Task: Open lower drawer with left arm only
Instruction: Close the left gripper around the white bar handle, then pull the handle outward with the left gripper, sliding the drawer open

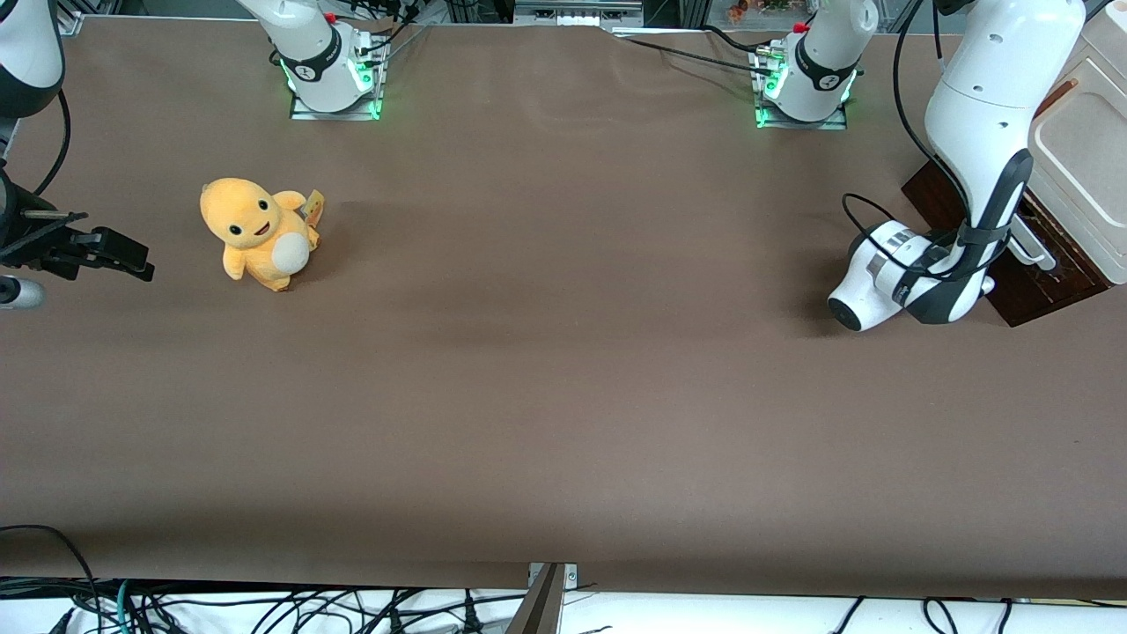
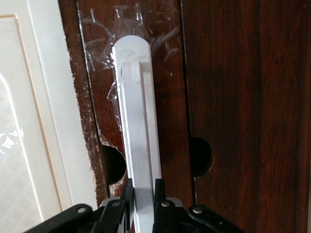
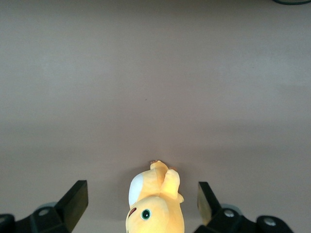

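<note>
The lower drawer [image 2: 167, 121] has a dark brown wood front with a long white bar handle [image 2: 138, 111] taped at its end. My left arm's gripper [image 2: 144, 187] is shut on this handle, with one black finger [image 2: 127, 191] pressed against each side of the bar. In the front view the left arm [image 1: 977, 132] reaches down to the dark drawer front [image 1: 1043, 286] at the working arm's end of the table. There its white wrist [image 1: 898, 277] hides the gripper, and only a short piece of the handle [image 1: 1032, 246] shows.
A cream cabinet [image 1: 1087, 167] stands above the dark wood. A second dark wood panel [image 2: 243, 121] lies beside the drawer front, with half-round notches between them. An orange plush toy [image 1: 255, 231] sits toward the parked arm's end of the brown table [image 1: 563, 396].
</note>
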### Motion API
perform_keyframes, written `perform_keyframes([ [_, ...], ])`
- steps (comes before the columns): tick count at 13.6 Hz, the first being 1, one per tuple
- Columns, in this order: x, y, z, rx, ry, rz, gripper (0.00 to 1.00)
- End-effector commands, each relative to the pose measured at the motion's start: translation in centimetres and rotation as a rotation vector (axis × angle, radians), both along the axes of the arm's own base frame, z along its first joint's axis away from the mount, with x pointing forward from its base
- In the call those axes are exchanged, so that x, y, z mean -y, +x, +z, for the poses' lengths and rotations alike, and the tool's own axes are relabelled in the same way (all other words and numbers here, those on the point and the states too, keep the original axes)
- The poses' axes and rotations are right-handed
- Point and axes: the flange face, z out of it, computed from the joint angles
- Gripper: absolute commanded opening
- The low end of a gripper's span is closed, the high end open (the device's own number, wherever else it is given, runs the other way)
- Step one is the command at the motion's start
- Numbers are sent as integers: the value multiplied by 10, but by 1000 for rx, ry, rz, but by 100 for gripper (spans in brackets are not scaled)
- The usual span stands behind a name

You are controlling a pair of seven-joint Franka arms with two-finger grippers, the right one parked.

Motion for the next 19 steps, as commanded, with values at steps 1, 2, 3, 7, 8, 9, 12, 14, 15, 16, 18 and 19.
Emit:
perform_keyframes([
  [1,-3,0,2,-12,-19,-22,12],
  [2,-3,0,2,-12,-19,-22,12],
  [3,-3,0,1,-12,-19,-21,12],
  [7,-1,0,1,-12,-21,-21,12],
  [8,1,0,-1,-15,-21,-26,12],
  [9,4,0,0,-16,-21,-28,12],
  [12,6,0,-1,-18,-23,-31,12],
  [14,11,2,-2,-19,-21,-40,12],
  [15,14,6,-2,-15,-18,-41,12],
  [16,18,6,-2,-18,-15,-45,12],
  [18,23,7,-1,-24,-6,-53,12],
  [19,23,10,0,-19,-6,-52,12],
])
